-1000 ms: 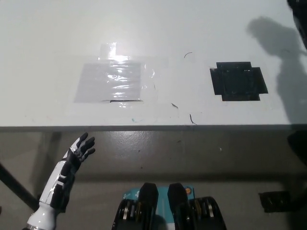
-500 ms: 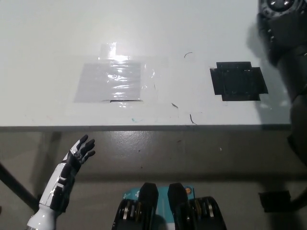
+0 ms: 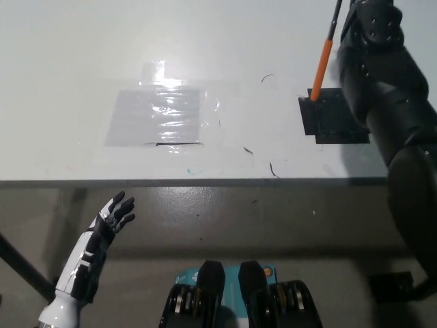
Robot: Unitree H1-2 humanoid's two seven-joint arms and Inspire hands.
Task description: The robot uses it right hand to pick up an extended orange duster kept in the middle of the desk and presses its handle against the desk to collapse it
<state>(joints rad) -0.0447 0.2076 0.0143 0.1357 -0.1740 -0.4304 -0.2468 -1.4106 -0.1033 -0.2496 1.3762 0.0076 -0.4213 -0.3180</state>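
Observation:
The orange duster handle [image 3: 323, 58] slants down from the picture's top edge, black at its upper part. Its lower end hangs in the air over the top left corner of a black tape square [image 3: 336, 117] on the white desk [image 3: 82, 48]. My black right hand [image 3: 372, 24] is at the top right, beside the upper part of the handle and shut on it; the grip is partly cut off by the picture's edge. The duster's head is out of view. My white left hand [image 3: 113, 215] rests open at the lower left, below the desk's front edge.
A shiny patch of clear tape [image 3: 160, 116] lies on the desk's left middle. The desk's front edge [image 3: 205, 182] runs across the picture, with grey floor below it. My black right forearm [image 3: 403, 123] covers the desk's right side.
My right arm has come in from the top right, moving left and down. The orange handle has come into view, and its end is now above the black square. The left hand has stayed put.

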